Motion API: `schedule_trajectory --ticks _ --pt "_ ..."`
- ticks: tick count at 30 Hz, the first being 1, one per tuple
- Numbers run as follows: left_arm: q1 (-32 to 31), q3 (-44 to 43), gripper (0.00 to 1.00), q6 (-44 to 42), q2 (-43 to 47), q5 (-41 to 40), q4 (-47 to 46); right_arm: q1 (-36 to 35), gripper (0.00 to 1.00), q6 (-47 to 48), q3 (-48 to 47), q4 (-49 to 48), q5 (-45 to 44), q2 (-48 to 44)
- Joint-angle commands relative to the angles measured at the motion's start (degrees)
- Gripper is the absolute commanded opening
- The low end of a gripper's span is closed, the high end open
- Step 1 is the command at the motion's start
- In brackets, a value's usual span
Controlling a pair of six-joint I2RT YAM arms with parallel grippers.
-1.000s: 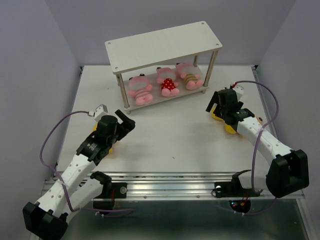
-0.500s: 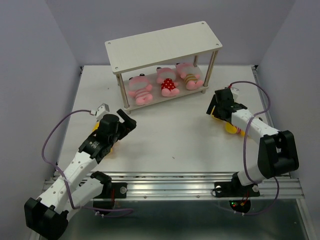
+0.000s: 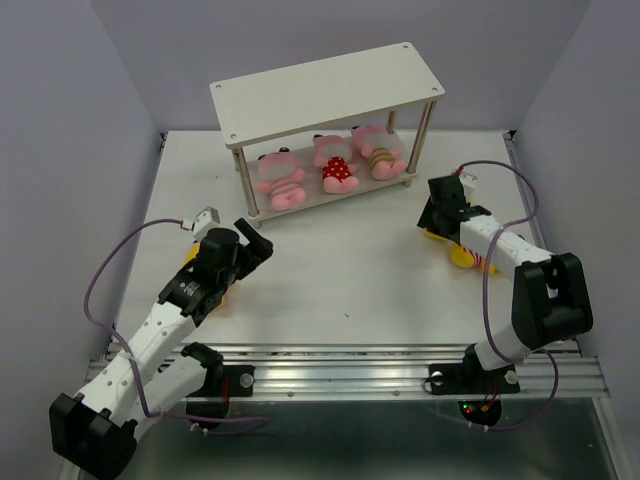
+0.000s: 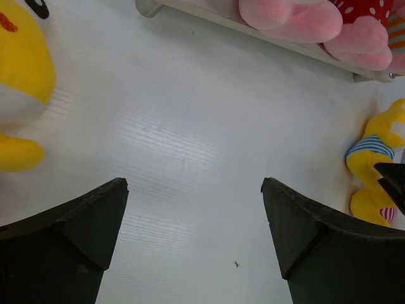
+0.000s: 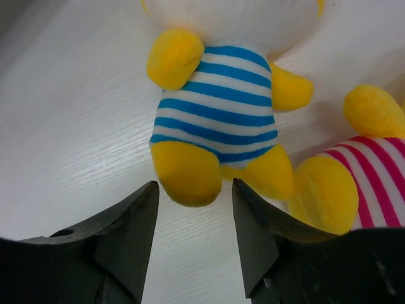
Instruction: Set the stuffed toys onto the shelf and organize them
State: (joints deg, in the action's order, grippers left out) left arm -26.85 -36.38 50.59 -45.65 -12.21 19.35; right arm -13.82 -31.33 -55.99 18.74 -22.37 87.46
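Two tiers form the shelf (image 3: 330, 85), its lower board holding three pink stuffed toys (image 3: 338, 168) side by side. The left gripper (image 4: 194, 183) hovers wide open over the table (image 4: 190, 126), beside a yellow toy (image 4: 19, 69). The right gripper (image 5: 195, 185) stands narrower, jaws flanking the foot of a blue-striped yellow toy (image 5: 215, 107), with a pink-striped yellow toy (image 5: 373, 177) alongside.
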Motion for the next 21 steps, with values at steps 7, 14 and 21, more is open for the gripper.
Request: schedule_trajectory --ticks 7,14,21 --pt "0.5 0.6 0.99 -0.8 1.2 -0.4 -1.2 1.0 0.35 0.6 -4.2 -2.9 -3.6 1.7" --pt "0.4 0.8 0.99 -0.8 1.8 -0.3 -1.2 1.0 0.05 4.2 -4.5 -3.4 -4.1 -0.4" --pt "0.5 0.8 0.99 -1.1 1.8 -0.2 -1.5 1.0 0.01 12.2 -5.8 -1.3 -6.1 -8.3"
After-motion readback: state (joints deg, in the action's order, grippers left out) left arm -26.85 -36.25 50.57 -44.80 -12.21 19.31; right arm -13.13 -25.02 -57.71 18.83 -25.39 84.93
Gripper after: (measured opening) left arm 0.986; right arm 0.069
